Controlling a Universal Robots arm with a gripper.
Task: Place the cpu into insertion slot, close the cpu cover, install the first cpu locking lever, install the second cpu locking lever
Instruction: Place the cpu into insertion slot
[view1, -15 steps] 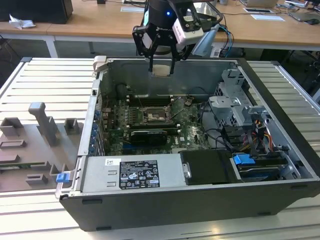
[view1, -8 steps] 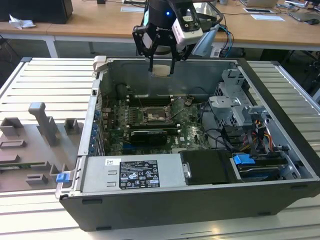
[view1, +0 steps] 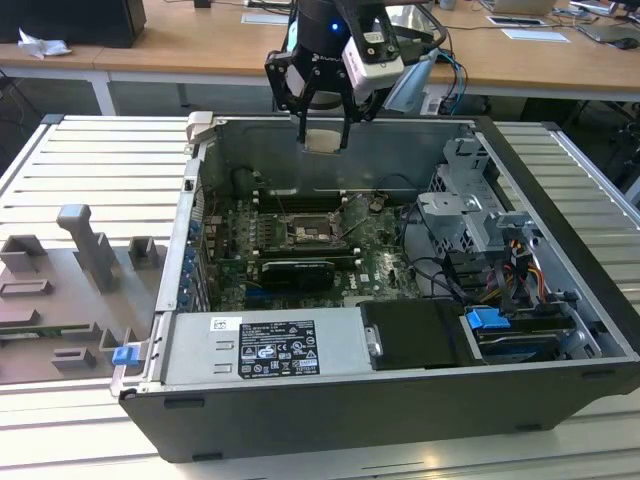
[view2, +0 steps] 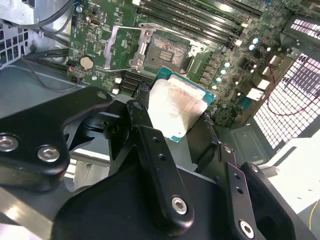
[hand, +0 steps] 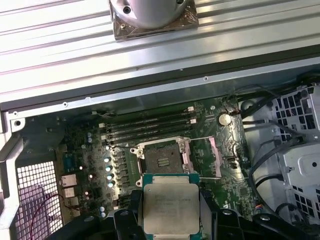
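My gripper (view1: 322, 128) hangs above the open computer case, over the board, and is shut on the cpu (view1: 322, 141). The cpu (view2: 175, 107) is a flat square chip with a pale metal top and a green edge, pinched between the two black fingers (view2: 141, 116) in both wrist views. Below and ahead of the cpu (hand: 171, 207) lies the insertion slot (hand: 162, 161), a dark square socket on the green board, uncovered. The cpu cover (view2: 117, 47) is swung open beside the insertion slot (view2: 167, 50). In the exterior view the insertion slot (view1: 305, 232) sits mid-board, well below the gripper.
Long memory slots (view1: 300, 200) run behind the socket and a black graphics card (view1: 295, 272) lies in front of it. A power supply (view1: 265, 350) fills the front, and a drive cage (view1: 470, 215) with cables stands at the exterior view's right. A grey fixture block (view1: 70, 290) sits outside at the exterior view's left.
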